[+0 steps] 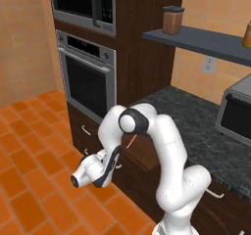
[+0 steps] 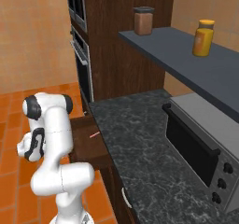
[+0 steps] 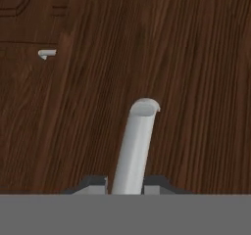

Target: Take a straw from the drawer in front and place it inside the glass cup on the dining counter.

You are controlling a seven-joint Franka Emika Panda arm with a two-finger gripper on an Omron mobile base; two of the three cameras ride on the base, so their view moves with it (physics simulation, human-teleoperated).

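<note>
End effector (image 3: 126,184) fingertips are seen pressed against either side of the curved silver handle (image 3: 136,146) on the dark brown wooden drawer (image 3: 162,82), gripping it. Inside the pulled-out drawer (image 2: 86,139), beside the dark speckled countertop (image 2: 140,139), the straw (image 2: 94,135) lies as a thin, short red-and-white stick, well apart from the end effector
</note>
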